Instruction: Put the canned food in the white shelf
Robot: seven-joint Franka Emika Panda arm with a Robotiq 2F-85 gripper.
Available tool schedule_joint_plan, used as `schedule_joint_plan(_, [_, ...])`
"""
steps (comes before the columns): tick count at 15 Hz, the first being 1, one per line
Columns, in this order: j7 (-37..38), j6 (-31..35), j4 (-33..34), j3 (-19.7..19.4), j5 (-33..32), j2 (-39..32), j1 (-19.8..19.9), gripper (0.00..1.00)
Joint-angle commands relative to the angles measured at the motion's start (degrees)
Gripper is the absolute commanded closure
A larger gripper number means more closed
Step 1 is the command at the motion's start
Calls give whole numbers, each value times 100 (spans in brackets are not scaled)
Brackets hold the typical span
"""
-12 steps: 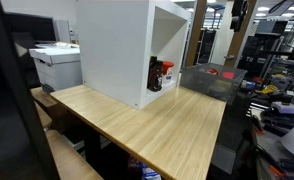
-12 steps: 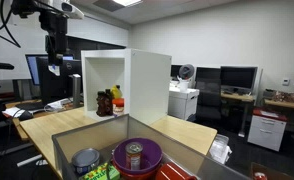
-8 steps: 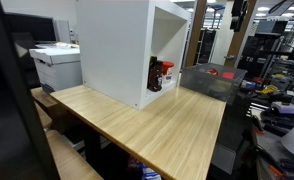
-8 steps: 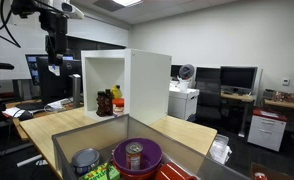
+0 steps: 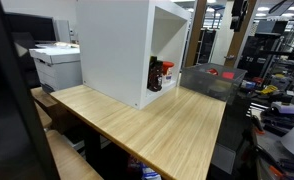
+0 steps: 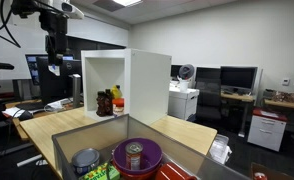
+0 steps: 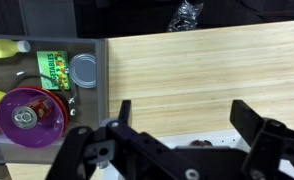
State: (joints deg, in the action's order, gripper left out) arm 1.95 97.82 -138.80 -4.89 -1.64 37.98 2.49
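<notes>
On the wooden table [image 5: 157, 125] stands the white shelf [image 5: 112, 45], with a few bottles [image 6: 108, 102] on the floor of its open face. Right beside it, a grey bin [image 7: 100, 80] holds a purple bowl [image 7: 37, 100] with one can [image 7: 23, 117] inside and a silver can [image 7: 84, 70] just beside the bowl. The gripper [image 7: 182, 125] hangs high above the table, fingers spread wide and empty.

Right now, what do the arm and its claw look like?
The arm is dark with a white casing section, a black cable looping beside it. The claw is all black, with two chunky, angular fingers. No markings are legible.
</notes>
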Motion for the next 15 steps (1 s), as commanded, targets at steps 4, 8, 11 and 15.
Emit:
schedule_joint_plan(4, [-37,-13,14,54,33,-9,72,0])
schedule_joint_plan(8, [19,94,-5,79,6,-7,92,0])
schedule_joint_plan(11, [113,231,3,79,-28,-78,150,0])
schedule_joint_plan(15, [254,480,13,57,-79,-176,283,0])
